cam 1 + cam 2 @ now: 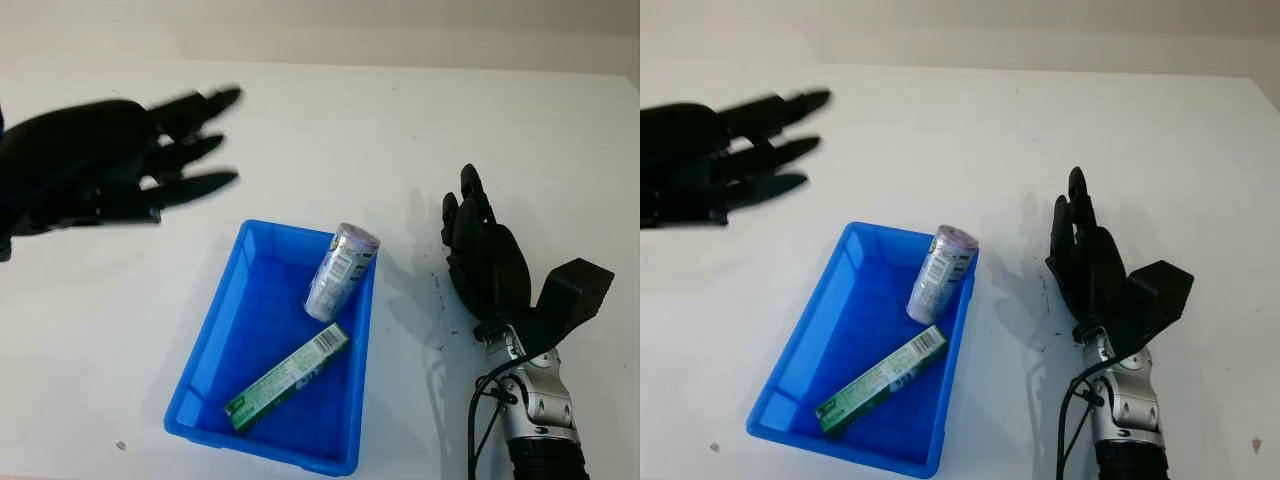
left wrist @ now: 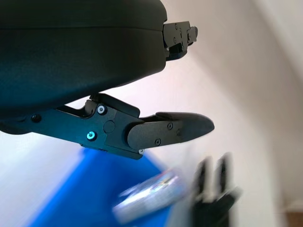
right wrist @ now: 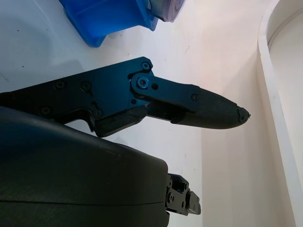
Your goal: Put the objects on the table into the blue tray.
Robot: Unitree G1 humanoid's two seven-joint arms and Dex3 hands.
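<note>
On white table (image 1: 520, 130), blue tray (image 1: 205, 365)

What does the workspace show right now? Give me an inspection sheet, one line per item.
Surface: white table, a few small dark specks near its front edge.
Job's things: blue tray holds a silvery cylindrical can leaning on its far right rim and a green box lying flat diagonally inside.
Clutter: nothing seen.
Hands: left hand open, raised above the table to the far left of the tray; right hand open, low over the table to the right of the tray.
Cables: black cable looping beside the right wrist.
Surroundings: pale wall beyond the table's far edge.
</note>
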